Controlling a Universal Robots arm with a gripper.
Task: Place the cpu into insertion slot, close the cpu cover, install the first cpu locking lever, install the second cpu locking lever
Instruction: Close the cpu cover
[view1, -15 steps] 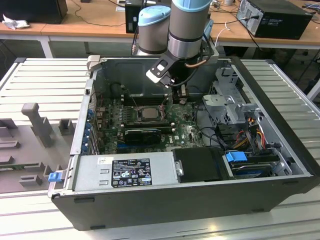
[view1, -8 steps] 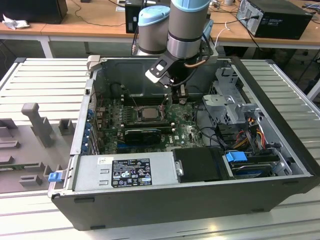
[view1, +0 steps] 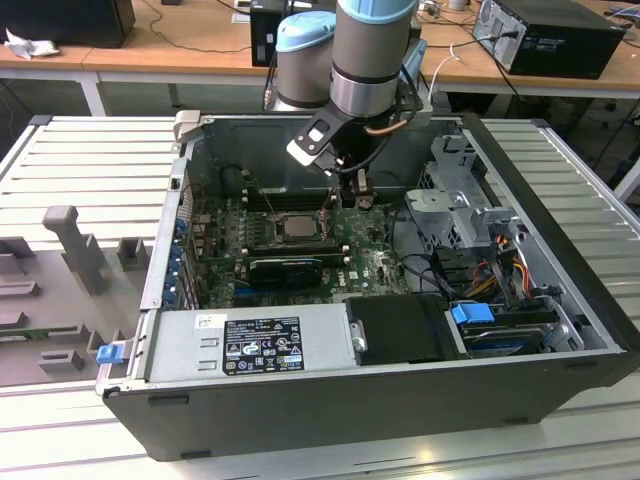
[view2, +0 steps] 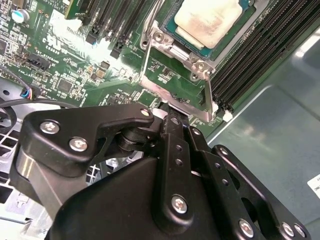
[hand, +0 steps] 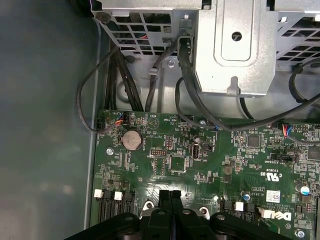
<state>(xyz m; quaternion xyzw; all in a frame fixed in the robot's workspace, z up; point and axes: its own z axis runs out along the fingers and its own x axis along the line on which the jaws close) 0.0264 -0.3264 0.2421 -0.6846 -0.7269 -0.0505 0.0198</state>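
Gripper (hand: 170, 197) clenched: in the first wrist view the two black fingertips (hand: 165, 196) are pressed together over the green motherboard (hand: 200, 165). In the second wrist view the gripper tip meets the free edge of the cpu cover (view2: 207, 95). That edge is not pinched between the fingers.

The cover is swung up off the chip and tilted toward the gripper. Green board shows through its central opening.

The cpu (view2: 205, 20) lies flat in the insertion slot (view2: 197, 64), pale top smeared with whitish residue. A thin metal lever (view2: 148, 37) runs along one side of the slot. Black memory slots (view2: 255, 55) run just beside the slot on the other side.

The first wrist view shows a coin cell (hand: 132, 140) on the board. Black cables (hand: 187, 95) lead up to a grey metal drive cage (hand: 230, 45).

In the exterior view the arm reaches down into an open computer case (view1: 400, 400). The chip sits mid-board, with a grey power supply (view1: 250, 345) along the case's near wall. The case rests on a ribbed metal tabletop (view1: 90, 160).
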